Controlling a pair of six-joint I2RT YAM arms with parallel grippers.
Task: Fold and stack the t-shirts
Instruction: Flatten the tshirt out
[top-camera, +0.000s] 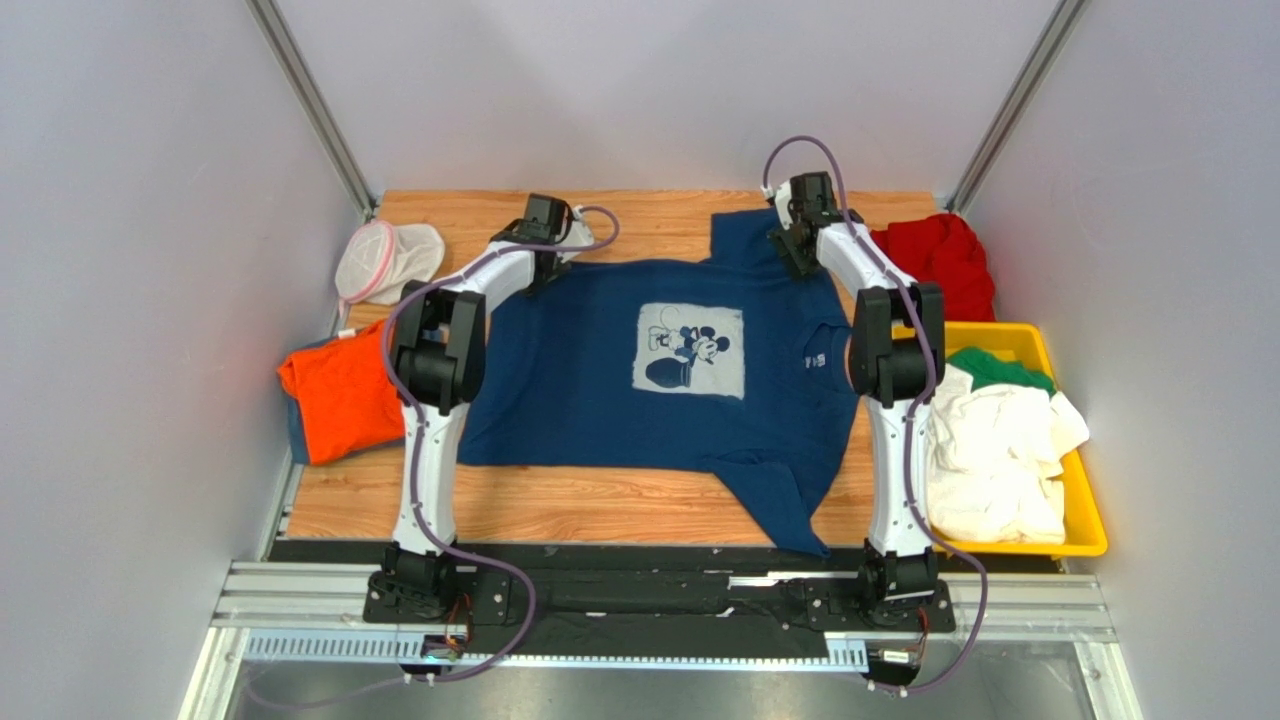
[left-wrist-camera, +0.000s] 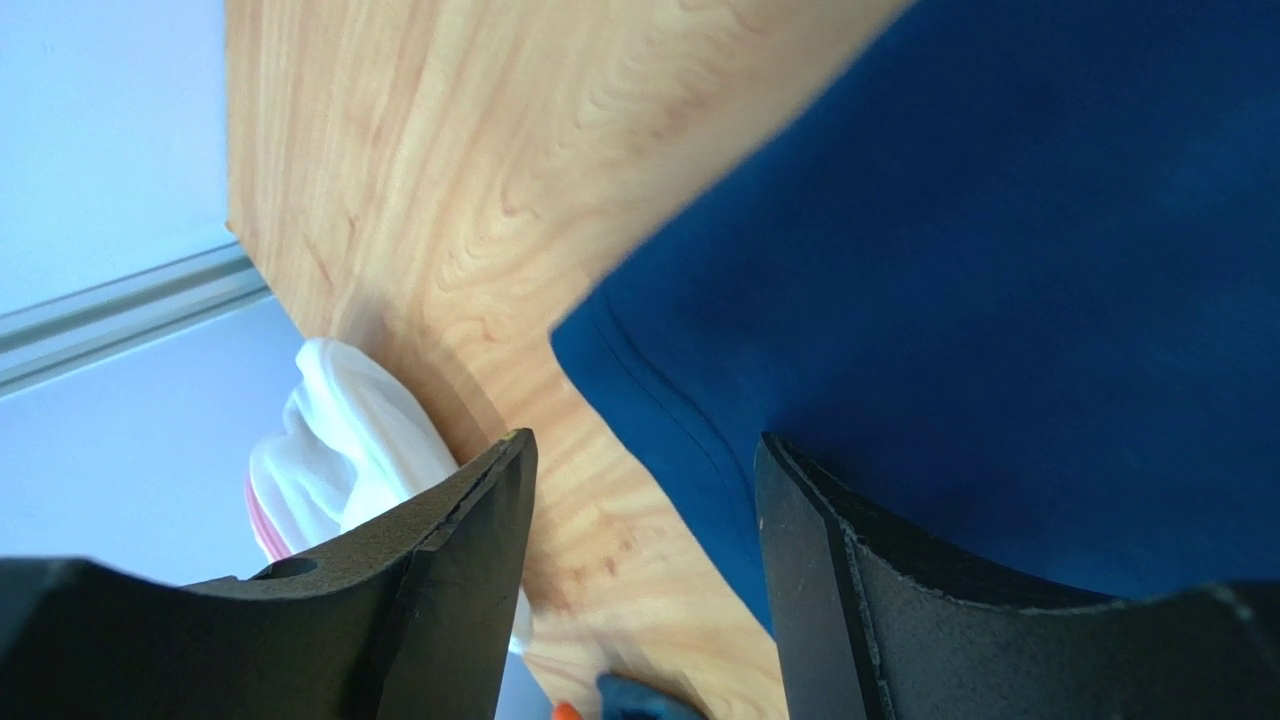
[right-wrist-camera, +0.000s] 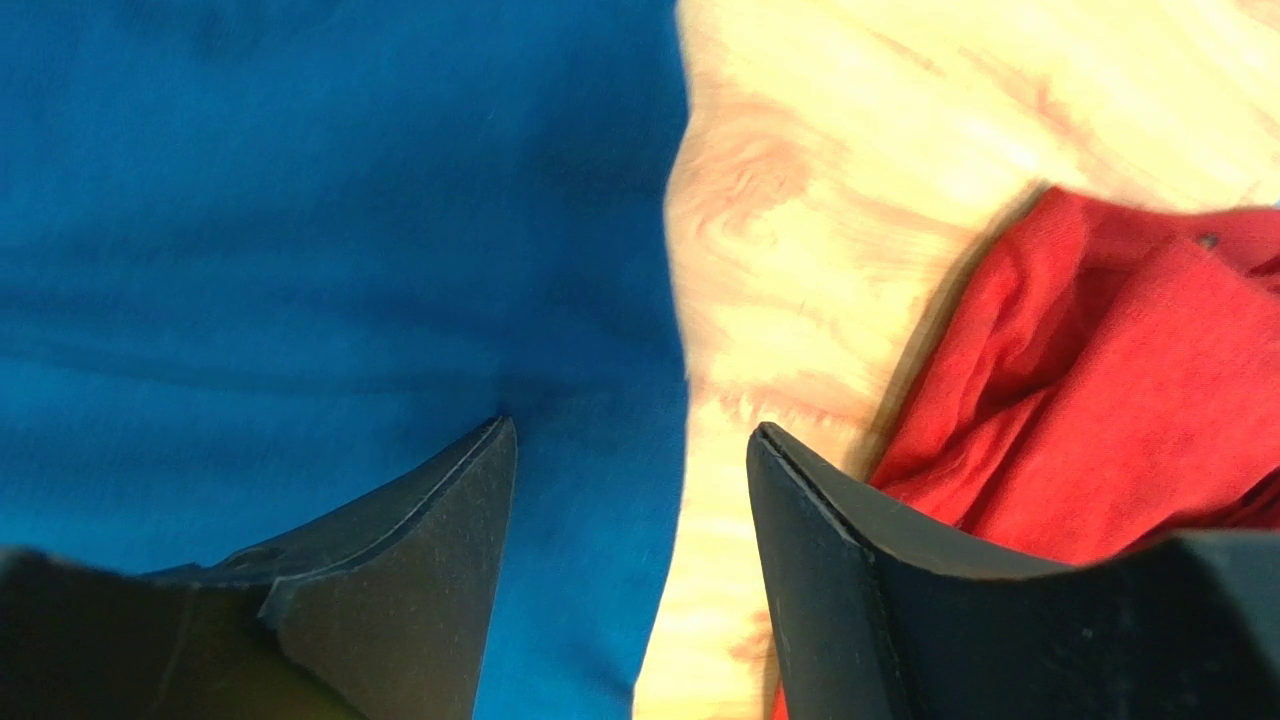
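Wood table (top-camera: 601, 518) holds the navy shirt (top-camera: 601, 398), spread flat. Left gripper (left-wrist-camera: 643, 443) and right gripper (right-wrist-camera: 631, 425) straddle its far edge, jaws apart and empty. I'd pinch both corners together, level, then fold.

Soft, even light fills the overhead view. The wooden table (top-camera: 601, 503) is bright and sharp, with only faint shadows beside the arms. In the left wrist view the wood grain at 12 o'clock is crisp, and the navy t-shirt (left-wrist-camera: 977, 270) at 3 o'clock looks slightly soft. The right wrist view is blurrier. Wood at 1 o'clock is washed out to pale yellow, the red t-shirt (right-wrist-camera: 1112, 390) at 4 o'clock casts a dark edge shadow, and the right gripper (right-wrist-camera: 631, 435) at 6 o'clock is nearly black.
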